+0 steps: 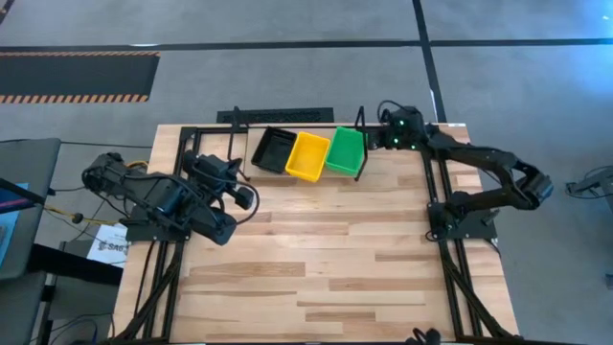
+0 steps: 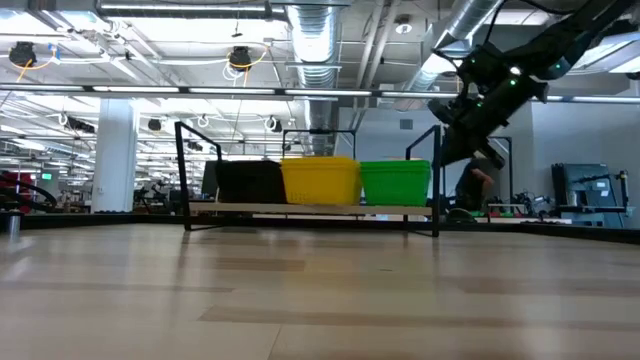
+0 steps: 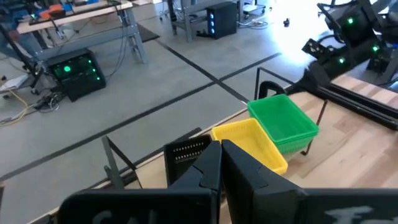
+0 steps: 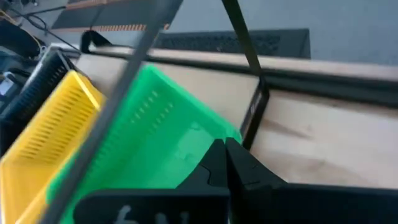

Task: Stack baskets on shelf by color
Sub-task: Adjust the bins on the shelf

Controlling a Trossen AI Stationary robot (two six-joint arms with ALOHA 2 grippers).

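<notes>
A black basket (image 1: pixel 275 150), a yellow basket (image 1: pixel 307 156) and a green basket (image 1: pixel 346 151) stand side by side on the shelf (image 2: pixel 300 209) at the table's far edge. My right gripper (image 1: pixel 381 134) is shut. It hovers just right of the green basket (image 4: pixel 161 137), by the shelf's right upright end (image 4: pixel 249 62), pointing slantwise down at the basket's corner. My left gripper (image 1: pixel 247 198) is shut too and hangs over the table's left part, nearer than the black basket (image 3: pixel 186 152), with nothing in it.
The bare wooden tabletop (image 1: pixel 326 268) stretches from the shelf to the near edge. Black frame rails (image 1: pixel 450 278) run along both sides of the table. A paper sheet (image 1: pixel 110 244) lies off the left edge. A dark floor grate (image 1: pixel 287 115) sits beyond the far edge.
</notes>
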